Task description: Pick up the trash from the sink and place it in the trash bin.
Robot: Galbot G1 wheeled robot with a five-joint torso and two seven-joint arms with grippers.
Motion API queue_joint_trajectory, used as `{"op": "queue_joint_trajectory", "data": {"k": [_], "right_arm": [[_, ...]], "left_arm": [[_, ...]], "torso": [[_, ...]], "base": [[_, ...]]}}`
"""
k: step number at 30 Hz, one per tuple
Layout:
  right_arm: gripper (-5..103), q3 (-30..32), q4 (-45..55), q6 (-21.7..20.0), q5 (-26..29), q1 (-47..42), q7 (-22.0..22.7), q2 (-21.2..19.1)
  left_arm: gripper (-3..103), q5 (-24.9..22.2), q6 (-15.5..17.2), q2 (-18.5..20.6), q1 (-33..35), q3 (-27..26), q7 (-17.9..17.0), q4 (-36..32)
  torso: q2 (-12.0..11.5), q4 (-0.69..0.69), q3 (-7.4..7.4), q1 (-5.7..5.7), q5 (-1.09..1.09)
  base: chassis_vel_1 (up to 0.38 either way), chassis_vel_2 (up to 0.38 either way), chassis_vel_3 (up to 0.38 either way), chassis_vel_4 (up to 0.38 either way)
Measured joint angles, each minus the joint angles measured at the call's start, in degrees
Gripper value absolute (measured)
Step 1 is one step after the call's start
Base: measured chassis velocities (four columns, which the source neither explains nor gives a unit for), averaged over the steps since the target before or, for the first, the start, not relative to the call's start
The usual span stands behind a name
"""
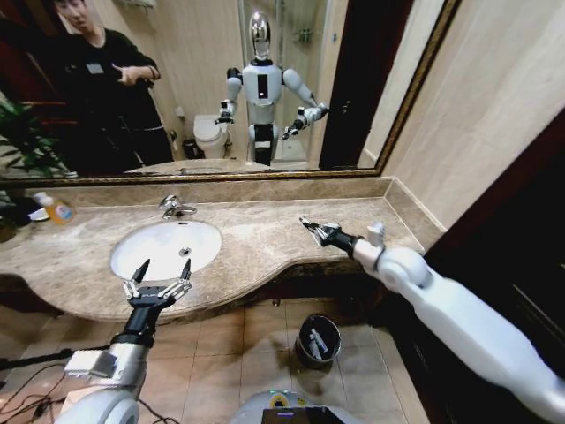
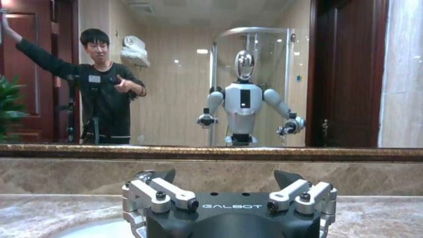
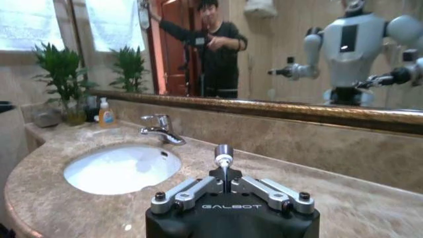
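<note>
Left gripper [image 1: 159,277] wide open, empty, near sink [image 1: 132,247] front rim. Right gripper [image 1: 315,230] closed, holding a bit of trash, over counter. Other trash apparently in bin [image 1: 318,339], right of sink. Risk: fingers striking rim.

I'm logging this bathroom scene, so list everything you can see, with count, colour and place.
sink: one, white oval, set in the counter
faucet: one, chrome, behind the sink
counter: one, beige-brown marble
soap bottle: one, orange, counter's far left
plant: one, green, left end by the mirror
mirror: one, gold-framed, on the wall
trash bin: one, black, on the floor
left claw: open, over the sink's near rim
right claw: shut, over the counter's right part
</note>
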Motion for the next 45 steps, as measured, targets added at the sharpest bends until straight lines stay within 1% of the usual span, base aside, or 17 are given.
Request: {"op": "queue_joint_trajectory", "data": {"k": [2, 5, 7, 8, 9, 11, 13, 17, 22, 24, 25, 28, 29, 32, 33, 36, 45], "right_arm": [[1, 1.49, 0.36, 0.87, -0.99, -2.7, -0.61, 1.02], [1, 3.91, 0.14, 4.81, -4.86, -9.9, -2.21, 5.52], [1, 4.29, -2.31, 8.65, -8.71, -13.39, -3.76, 10.41], [1, 4.27, -3.85, 10.36, -10.37, -14.43, -4.43, 12.46], [1, 4.27, -3.85, 10.36, -10.37, -14.43, -4.43, 12.46], [1, 4.12, -5.93, 12.42, -12.6, -15.36, -5.1, 14.73], [1, 3.97, -11.02, 16.51, -16.07, -16.82, -7.0, 18.48], [1, 3.52, -16.84, 19.78, -18.24, -17.79, -7.81, 21.03], [1, 3.07, -22.96, 20.42, -19.31, -18.03, -7.88, 23.09], [1, 2.37, -29.56, 20.77, -21.38, -16.27, -7.66, 24.36], [1, 2.37, -29.56, 20.77, -21.38, -16.27, -7.66, 24.36], [1, 1.02, -40.07, 22.87, -25.42, -12.11, -5.88, 26.41], [1, 1.02, -40.07, 22.87, -25.42, -12.11, -5.88, 26.41], [1, -0.97, -49.8, 25.25, -28.43, -7.66, -3.0, 28.25], [1, -0.97, -49.8, 25.25, -28.43, -7.66, -3.0, 28.25], [1, -4.51, -58.8, 27.17, -28.08, -2.4, 0.02, 28.95], [1, -5.19, -73.56, 29.27, -28.63, 6.86, 3.48, 32.78]], "left_arm": [[100, 0.0, 0.0, -0.01, 0.0, 0.0, 0.0, 0.0], [100, 0.0, 0.0, -0.01, 0.0, 0.0, 0.02, 0.0], [100, 0.0, 0.0, -0.01, 0.0, 0.0, 0.0, 0.0], [100, 0.0, 0.0, -0.01, 0.0, 0.0, 0.0, 0.0], [100, 0.0, 0.0, -0.01, 0.0, 0.0, 0.0, 0.0], [100, 0.0, 0.0, 0.0, 0.0, 0.0, 0.0, 0.0], [100, 0.0, 0.0, -0.01, 0.0, 0.0, 0.0, 0.0], [100, 0.0, 0.0, 0.0, 0.0, 0.0, 0.0, 0.0], [100, 0.0, 0.0, 0.0, 0.0, 0.0, 0.01, 0.0], [100, 0.0, 0.0, -0.01, 0.0, 0.0, 0.0, 0.0], [100, 0.0, 0.0, -0.01, 0.0, 0.0, 0.0, 0.0], [100, 0.0, 0.0, 0.0, 0.01, 0.0, 0.01, 0.0], [100, 0.0, 0.0, 0.0, 0.01, 0.0, 0.01, 0.0], [100, 0.0, 0.0, 0.0, 0.0, 0.0, 0.01, 0.0], [100, 0.0, 0.0, 0.0, 0.0, 0.0, 0.01, 0.0], [100, 0.0, 0.0, 0.0, 0.0, 0.0, 0.0, 0.0], [100, 0.0, 0.0, -0.01, 0.0, 0.0, 0.01, 0.0]], "torso": [[0.0, -0.01, 0.0, 0.0, -0.03], [0.0, 0.0, 0.0, -0.01, 0.02], [0.0, 0.01, 0.0, -0.01, -0.01], [0.0, 0.02, 0.0, -0.01, 0.0], [0.0, 0.02, 0.0, -0.01, 0.0], [0.0, 0.02, 0.0, -0.01, -0.01], [-0.01, 0.02, 0.01, 0.0, -0.01], [-0.01, 0.02, 0.01, 0.0, -0.01], [-0.01, 0.02, 0.01, -0.01, -0.01], [-0.01, 0.01, 0.01, 0.0, -0.01], [-0.01, 0.01, 0.01, 0.0, -0.01], [-0.01, 0.02, 0.01, 0.0, -0.01], [-0.01, 0.02, 0.01, 0.0, -0.01], [-0.02, 0.01, 0.01, 0.01, 0.01], [-0.02, 0.01, 0.01, 0.01, 0.01], [-0.02, 0.02, 0.02, 0.01, -0.01], [-0.02, 0.02, 0.02, 0.01, 0.0]], "base": [[0.0, 0.0, 0.0, 0.0], [0.0, 0.0, 0.0, 0.0], [0.0, 0.0, 0.0, 0.0], [0.0, 0.0, 0.0, 0.0], [0.0, 0.0, 0.0, 0.0], [0.0, 0.0, 0.0, 0.0], [0.0, 0.0, 0.0, 0.0], [0.0, 0.0, 0.0, 0.0], [0.0, 0.0, 0.0, 0.0], [0.0, 0.0, 0.0, 0.0], [0.0, 0.0, 0.0, 0.0], [0.0, 0.0, 0.0, 0.0], [0.0, 0.0, 0.0, 0.0], [0.0, 0.0, 0.0, 0.0], [0.0, 0.0, 0.0, 0.0], [0.0, 0.0, 0.0, 0.0], [0.0, 0.0, 0.0, 0.0]]}}
